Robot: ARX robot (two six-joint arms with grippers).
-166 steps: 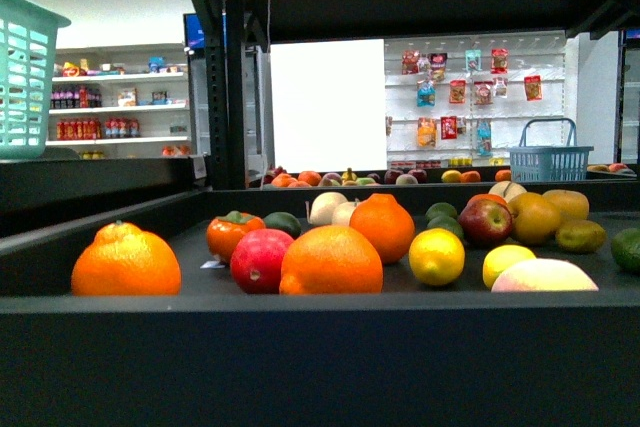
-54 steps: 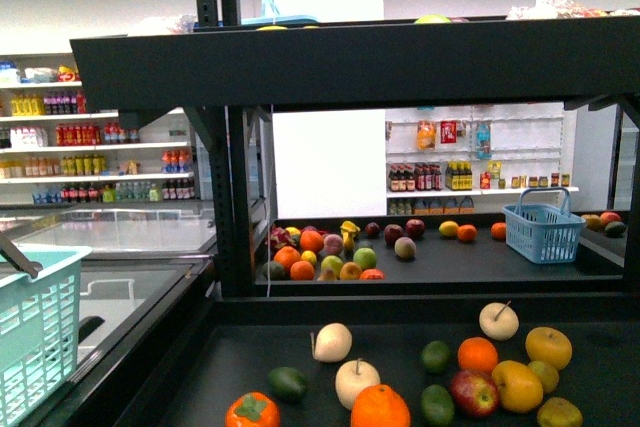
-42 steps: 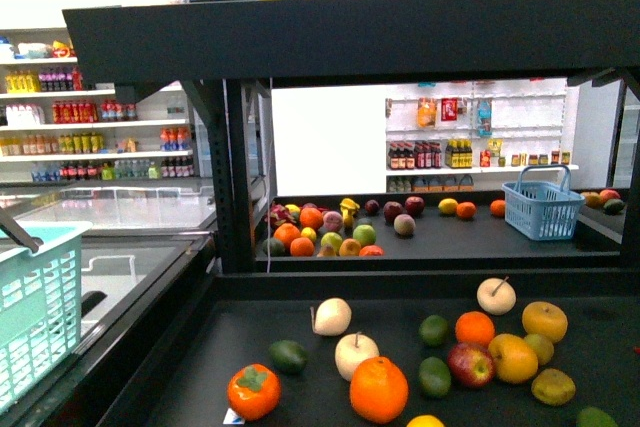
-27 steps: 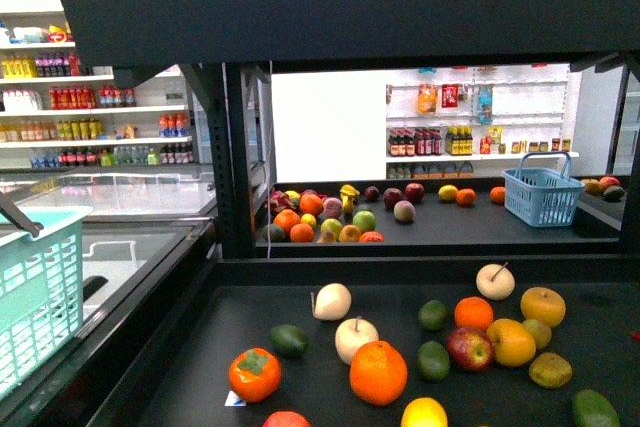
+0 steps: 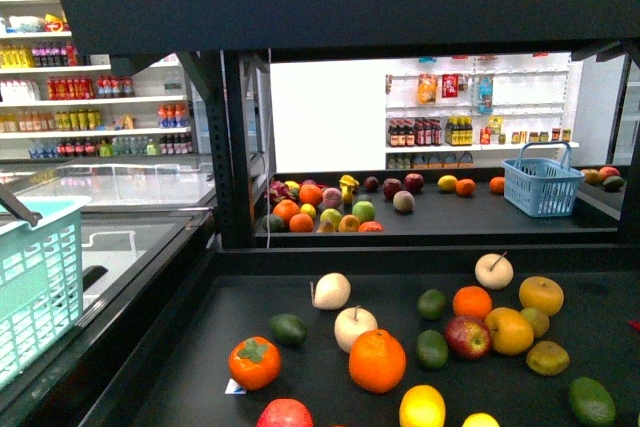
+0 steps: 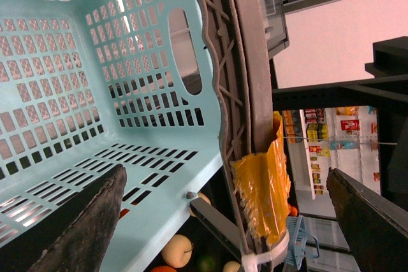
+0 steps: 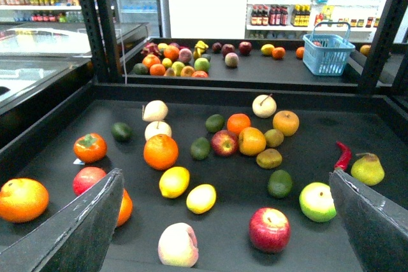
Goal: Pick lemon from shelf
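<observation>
The lemon (image 5: 422, 408) lies at bottom centre on the shelf (image 5: 190, 367). The right gripper (image 7: 224, 179) is wide open and empty. The left gripper (image 6: 224, 173) has its spread fingers (image 6: 70, 221) on both sides of the basket handle (image 6: 245, 62).

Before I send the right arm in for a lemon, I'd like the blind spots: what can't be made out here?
- Front view: one lemon is cut off by the bottom edge; neither arm shows.
- Left wrist view: the basket fills the left of the picture; no lemon can be seen past it.
- Right wrist view: the right gripper has its fingers cut off by the picture's edges.
- Front view: far bottles, labels too small to read.
</observation>
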